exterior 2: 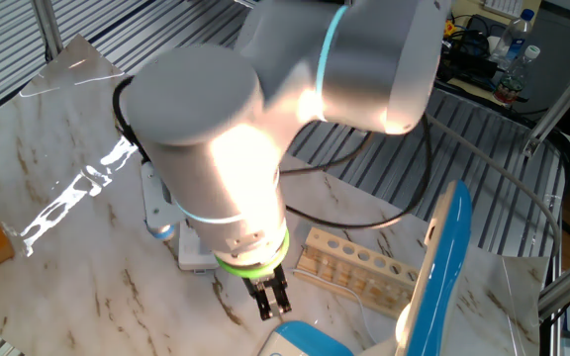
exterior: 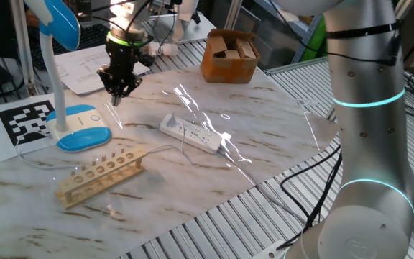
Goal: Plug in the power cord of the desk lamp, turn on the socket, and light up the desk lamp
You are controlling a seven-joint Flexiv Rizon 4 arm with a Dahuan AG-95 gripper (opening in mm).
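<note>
The desk lamp stands at the left with its blue-topped base [exterior: 83, 131], white neck [exterior: 49, 72] and blue-and-white head [exterior: 60, 21]; from the other side I see the head [exterior 2: 441, 262] and an edge of the base [exterior 2: 305, 343]. My gripper [exterior: 117, 93] [exterior 2: 270, 305] points down, shut and holding nothing, well above the table beside the far right of the base. The white socket [exterior: 190, 134] lies mid-table, mostly hidden behind my arm in the other fixed view [exterior 2: 154, 198]. The thin power cord [exterior: 165, 147] runs from the lamp past the rack toward the socket; where it ends is unclear.
A wooden rack with round holes [exterior: 100, 174] [exterior 2: 356, 265] lies in front of the lamp base. A cardboard box [exterior: 228, 55] sits at the back. A black-and-white marker sheet [exterior: 27, 119] and papers [exterior: 85, 68] lie at the left. Black robot cables [exterior: 304, 194] hang at the right edge.
</note>
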